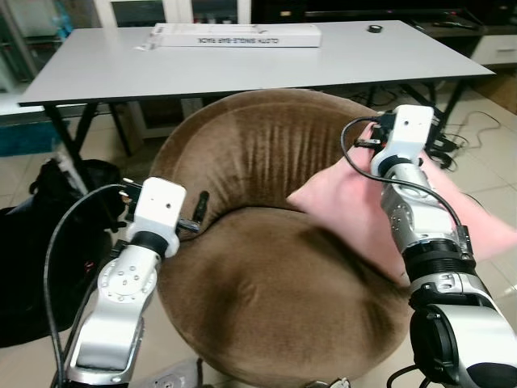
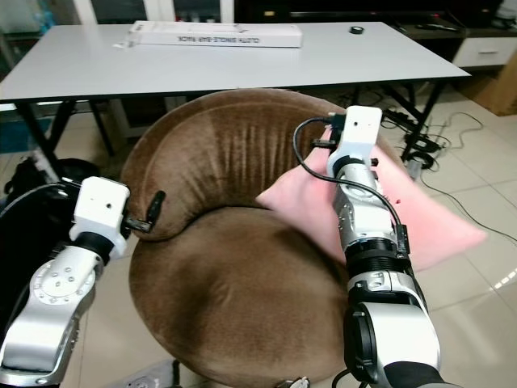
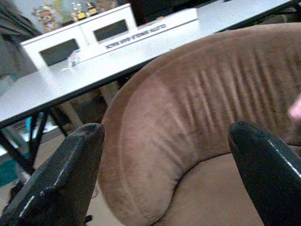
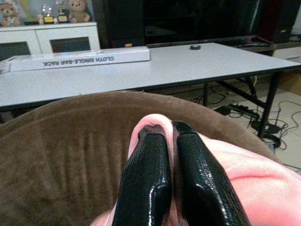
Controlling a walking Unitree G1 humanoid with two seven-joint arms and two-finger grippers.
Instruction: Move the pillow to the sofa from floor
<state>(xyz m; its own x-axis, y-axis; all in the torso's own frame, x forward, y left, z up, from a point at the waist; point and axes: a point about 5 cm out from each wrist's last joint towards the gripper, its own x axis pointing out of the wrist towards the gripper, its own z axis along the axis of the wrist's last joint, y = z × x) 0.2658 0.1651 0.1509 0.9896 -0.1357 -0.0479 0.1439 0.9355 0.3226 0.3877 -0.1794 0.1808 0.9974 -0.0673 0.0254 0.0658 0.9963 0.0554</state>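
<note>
The right gripper [image 4: 170, 136] has its two black fingers pressed together on a fold of the pink pillow [image 1: 343, 206], holding it up against the right side of the brown sofa [image 1: 266, 299], where it leans over the curved backrest and hangs partly past the sofa's edge. The left gripper [image 3: 167, 155] hovers with its fingers wide apart just beside the left end of the backrest. Behind the sofa stands a grey table [image 1: 105, 65] with a long white box [image 1: 238, 35] on it.
</note>
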